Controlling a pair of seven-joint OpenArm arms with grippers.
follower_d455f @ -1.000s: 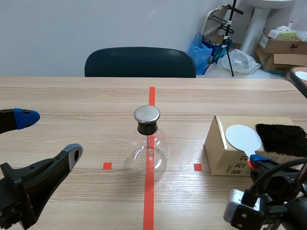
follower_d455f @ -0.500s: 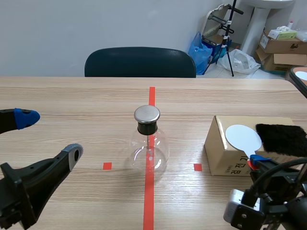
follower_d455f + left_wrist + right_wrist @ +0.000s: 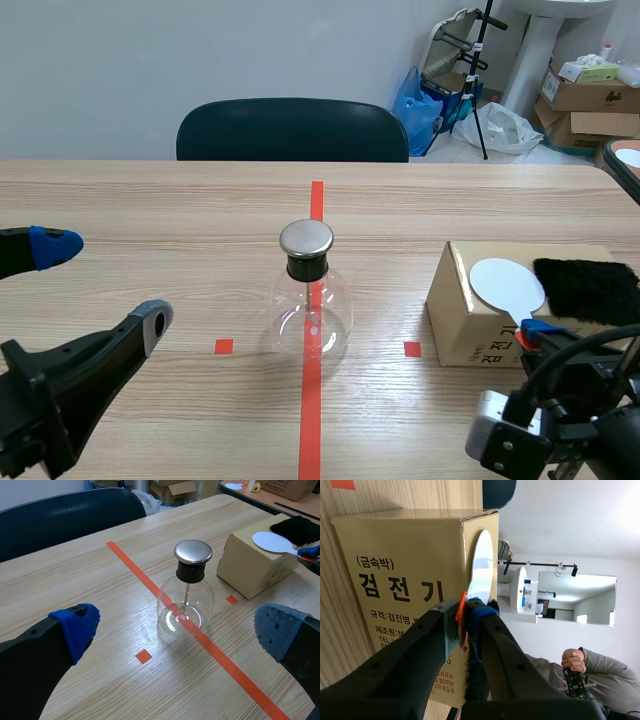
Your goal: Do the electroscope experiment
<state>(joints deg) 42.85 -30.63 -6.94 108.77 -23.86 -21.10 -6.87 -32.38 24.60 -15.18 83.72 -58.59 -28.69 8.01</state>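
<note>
The electroscope [image 3: 310, 300], a round glass flask with a metal cap and a rod inside, stands on the red tape line at the table's middle. It also shows in the left wrist view, where the flask [image 3: 186, 607] is ahead of my open left gripper [image 3: 175, 630]. In the scene view the left gripper [image 3: 102, 282] hangs low at the left, empty. A white disc paddle [image 3: 507, 285] with a red handle lies across a cardboard box [image 3: 465, 325]. My right gripper [image 3: 530, 338] is shut on that handle. In the right wrist view the disc [image 3: 481, 565] rises from the gripper [image 3: 465, 617] against the box [image 3: 395, 570].
A black fur pad [image 3: 590, 290] lies on the box beside the disc. A dark chair [image 3: 292, 130] stands behind the table's far edge. In the right wrist view a person's hand [image 3: 575, 660] shows in the background, away from the table.
The right arm has hardly moved, and the disc with it has barely shifted. The left arm and the flask have not moved.
</note>
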